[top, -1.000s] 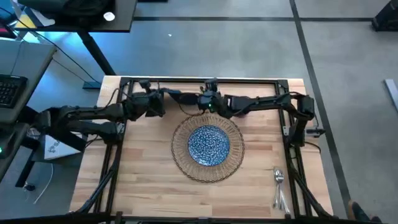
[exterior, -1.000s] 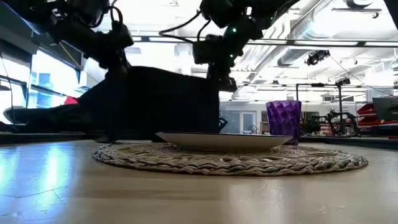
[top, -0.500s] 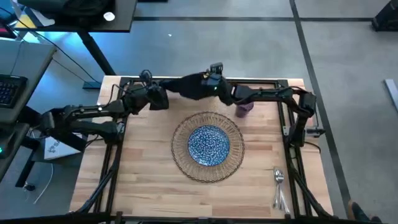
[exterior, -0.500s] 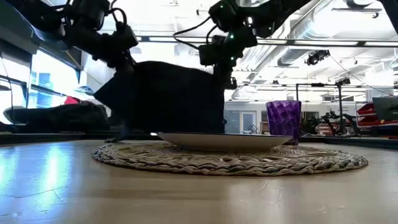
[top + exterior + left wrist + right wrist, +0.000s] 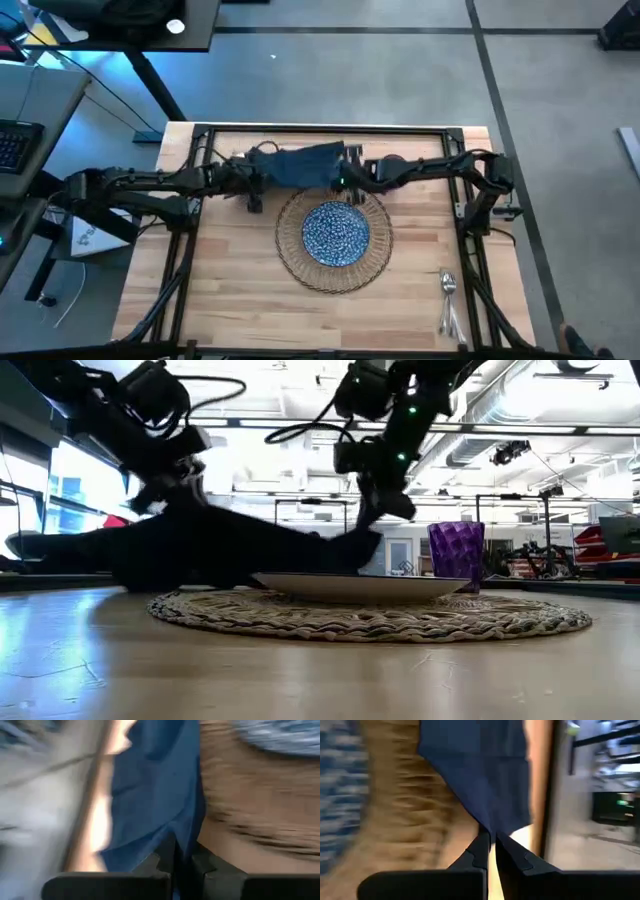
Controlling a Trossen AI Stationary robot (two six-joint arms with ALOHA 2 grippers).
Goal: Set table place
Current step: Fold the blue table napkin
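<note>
The dark navy napkin (image 5: 300, 165) is spread out between my two grippers, just beyond the far rim of the round wicker mat (image 5: 290, 262). My left gripper (image 5: 254, 180) is shut on its left end and my right gripper (image 5: 345, 176) on its right end. The blue-white speckled plate (image 5: 335, 232) lies in the middle of the mat. In the low view the purple cup (image 5: 457, 553) stands behind the plate at the right; my right arm hides it from above. The silver cutlery (image 5: 448, 298) lies on the table (image 5: 230, 290) near its right front corner. My left gripper pinches a corner of the napkin (image 5: 183, 831) between its two fingers, slanting steeply down from the table's left. The cloth (image 5: 200, 545) runs away from the fingers, spread out and low over the table. My right gripper pinches the napkin's opposite corner (image 5: 490, 822) between its two fingers, slanting down from the table's right. The cloth fans out wide from the fingers. That end (image 5: 362, 542) is held a little above the plate's height.
A black rail frame (image 5: 320, 128) runs along the table's far edge and down both sides. The wood in front of the mat and to its left is bare. A desk with a keyboard (image 5: 12, 145) stands off the table's left.
Both grippers have swung toward the far edge and then come back nearer and lower. The napkin, which hung between them as a tall upright sheet, now lies spread out flat and low just beyond the mat. Both grippers have stayed shut on it.
</note>
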